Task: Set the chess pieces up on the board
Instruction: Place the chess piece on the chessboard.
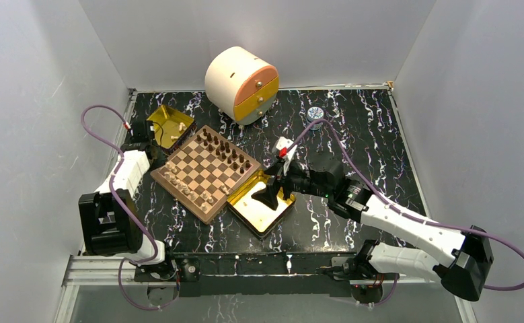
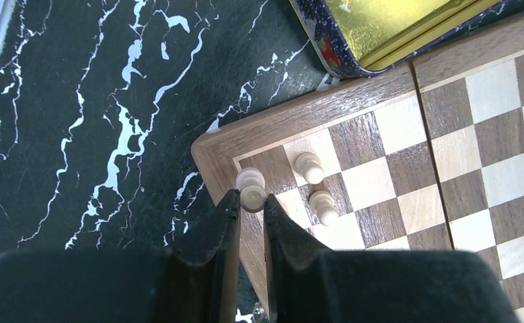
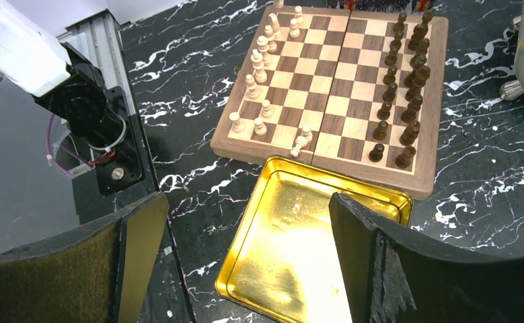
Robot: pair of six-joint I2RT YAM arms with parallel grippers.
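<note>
Black marble desk (image 1: 353, 134) carries the board (image 1: 208, 171) toward its left edge. A gold tin (image 1: 262, 219) lies just beside the board's near-right edge. I read the right gripper (image 1: 269, 195) spread wide above that tin. The left gripper (image 2: 251, 202) pinches a light chess piece (image 2: 250, 185) at the board's left corner.

Left arm (image 1: 128, 176) and right arm (image 1: 407, 229) in white shells over black joint housings, boxy black shoulder motors, looping purple cables (image 1: 83, 121), red connector tips (image 1: 284, 152), black fingers (image 2: 212, 239)
</note>
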